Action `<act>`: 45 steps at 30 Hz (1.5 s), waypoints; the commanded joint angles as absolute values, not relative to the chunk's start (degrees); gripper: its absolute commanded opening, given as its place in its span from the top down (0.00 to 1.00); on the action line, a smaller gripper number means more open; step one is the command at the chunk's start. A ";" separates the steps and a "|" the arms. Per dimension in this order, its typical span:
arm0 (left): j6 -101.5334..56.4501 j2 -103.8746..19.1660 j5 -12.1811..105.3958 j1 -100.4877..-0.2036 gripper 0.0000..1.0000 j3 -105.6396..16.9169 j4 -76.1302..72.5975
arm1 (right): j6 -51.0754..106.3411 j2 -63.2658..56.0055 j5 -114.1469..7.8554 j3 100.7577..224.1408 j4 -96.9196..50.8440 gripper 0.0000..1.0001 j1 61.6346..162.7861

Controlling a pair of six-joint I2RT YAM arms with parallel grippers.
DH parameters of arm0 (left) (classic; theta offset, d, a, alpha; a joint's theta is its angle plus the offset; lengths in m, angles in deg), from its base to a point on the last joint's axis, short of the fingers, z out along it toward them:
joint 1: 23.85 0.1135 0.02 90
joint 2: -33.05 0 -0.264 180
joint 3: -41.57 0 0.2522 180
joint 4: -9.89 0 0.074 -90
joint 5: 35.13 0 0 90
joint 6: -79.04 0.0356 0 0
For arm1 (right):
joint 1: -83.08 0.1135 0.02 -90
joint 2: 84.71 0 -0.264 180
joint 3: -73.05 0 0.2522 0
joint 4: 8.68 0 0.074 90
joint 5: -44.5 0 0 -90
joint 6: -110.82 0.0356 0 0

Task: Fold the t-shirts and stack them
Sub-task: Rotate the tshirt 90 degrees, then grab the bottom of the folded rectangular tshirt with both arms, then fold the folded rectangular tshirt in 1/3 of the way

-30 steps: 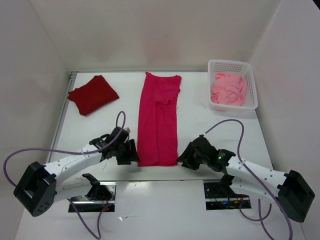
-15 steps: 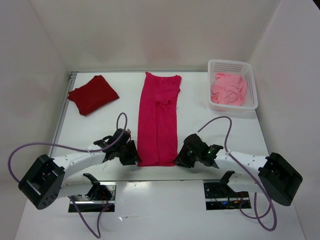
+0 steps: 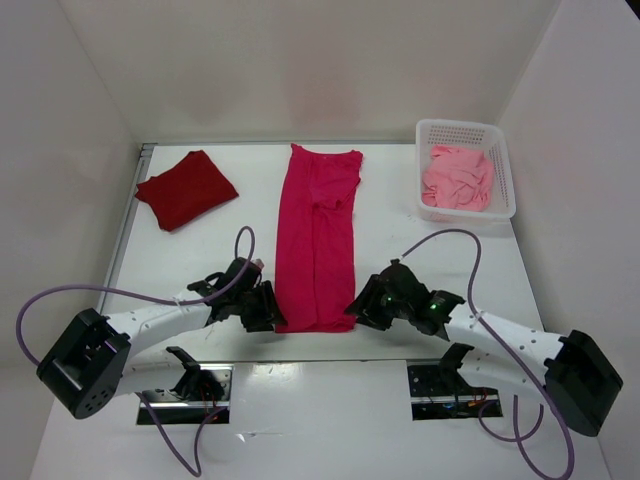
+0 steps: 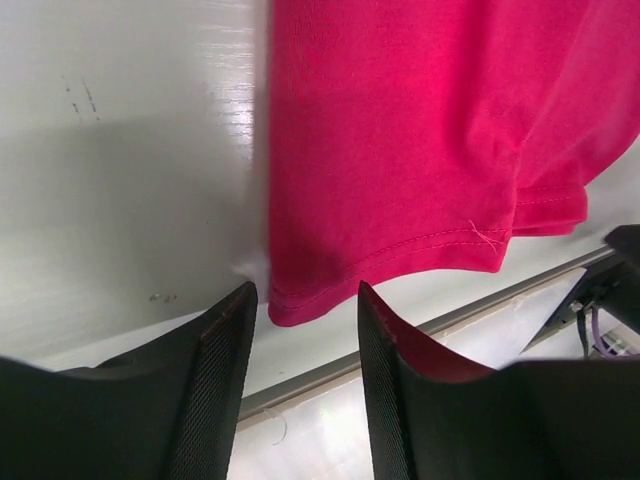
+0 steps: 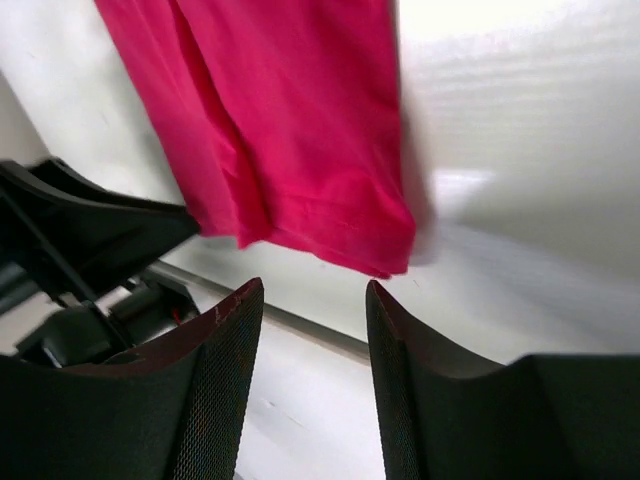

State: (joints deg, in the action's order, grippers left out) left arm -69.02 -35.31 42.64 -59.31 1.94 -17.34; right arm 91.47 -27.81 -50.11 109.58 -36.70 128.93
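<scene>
The bright crimson t-shirt (image 3: 317, 235) lies as a long folded strip down the middle of the table. My left gripper (image 3: 268, 312) is open at its near left corner (image 4: 300, 305), which lies just ahead of the jaws. My right gripper (image 3: 361, 311) is open at the near right corner (image 5: 385, 258), also just short of it. The dark red t-shirt (image 3: 185, 188) lies folded at the back left. The light salmon pink t-shirt (image 3: 457, 178) is bunched in the basket.
The white perforated basket (image 3: 504, 170) stands at the back right. The table's near edge (image 3: 320, 342) runs just below the crimson hem. White walls enclose the table on three sides.
My right gripper has moved left and a little forward to the shirt's near right corner. My left gripper has edged right toward the near left corner. The shirts have not moved.
</scene>
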 commanded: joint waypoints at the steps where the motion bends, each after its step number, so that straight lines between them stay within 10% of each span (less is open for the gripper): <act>1: -68.79 -35.32 42.12 -59.53 0.47 2.50 -17.41 | 91.13 -27.42 -50.95 110.37 -36.34 0.49 127.03; 11: -68.27 -36.03 41.08 -60.05 0.70 1.97 -16.71 | 88.58 -14.60 -51.48 113.89 -31.85 0.58 127.03; 19: -68.27 -34.72 40.54 -60.06 0.99 2.58 -16.96 | 87.97 -15.28 -51.48 112.05 -31.32 0.93 127.03; 33: -66.34 -18.45 34.30 -60.94 1.00 -6.02 -41.22 | 101.51 -48.14 -53.15 110.27 -56.27 1.00 137.76; 45: -59.67 -33.55 42.29 -51.11 1.00 -22.71 -32.45 | 70.23 -20.57 -57.28 131.97 -50.15 1.00 108.50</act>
